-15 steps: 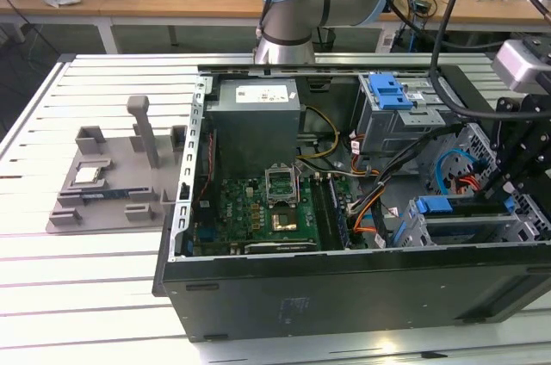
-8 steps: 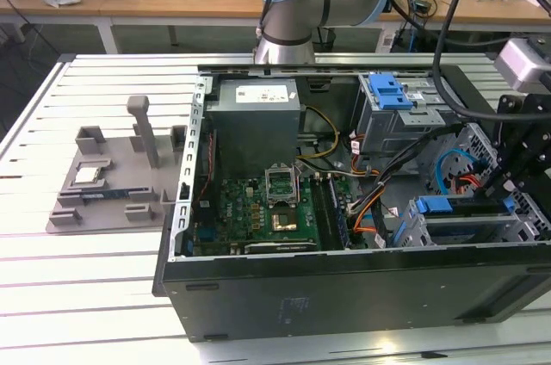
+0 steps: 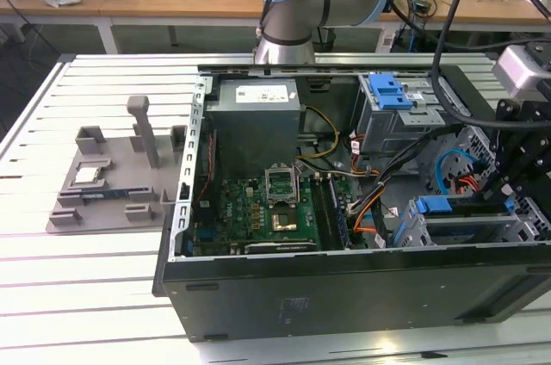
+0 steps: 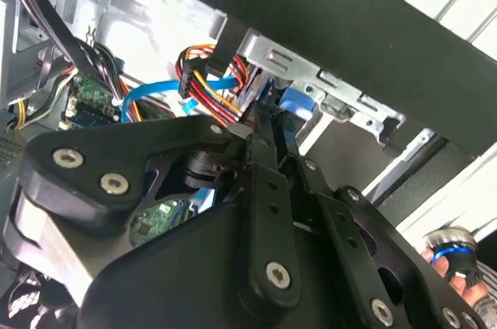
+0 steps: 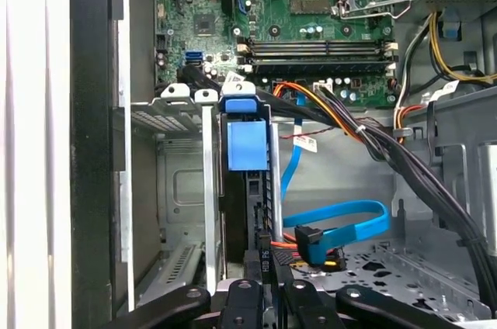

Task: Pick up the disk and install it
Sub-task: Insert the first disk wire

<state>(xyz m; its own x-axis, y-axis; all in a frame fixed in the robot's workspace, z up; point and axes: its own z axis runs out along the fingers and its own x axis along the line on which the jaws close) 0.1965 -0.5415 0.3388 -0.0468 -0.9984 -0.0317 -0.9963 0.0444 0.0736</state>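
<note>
The end effector (image 5: 268, 286) is being held low inside the open computer case (image 3: 344, 296), at the drive bay near the case's front end, which sits toward the exterior view's right. In the first wrist view its black fingers (image 5: 264, 267) are being seen drawn close together on the lower edge of the disk (image 5: 247, 189), which is standing on edge in the grey metal drive cage (image 5: 182, 189), its blue caddy tab (image 5: 247, 144) being shown at the far end. The disk is being pinched narrowly between the fingers, with the cage wall just beside it.

In the second wrist view the black linkage of the end effector (image 4: 268, 139) is being seen converging to a tight tip against a blue plastic piece (image 4: 299, 104) at the cage's edge, with a bundle of red, yellow and orange wires (image 4: 206, 81) just beside it. A blue data cable (image 5: 342, 228) is being seen looping across the perforated case floor near the fingers, its black connector lying close to the disk's lower end.

In the exterior view the case is being shown lying open on the slatted table (image 3: 86, 279), the motherboard (image 3: 258, 210) exposed in its middle and the grey power-supply box (image 3: 256, 124) toward the table's far edge. A grey fixture (image 3: 120, 176) is sitting right beside the case on the table.
</note>
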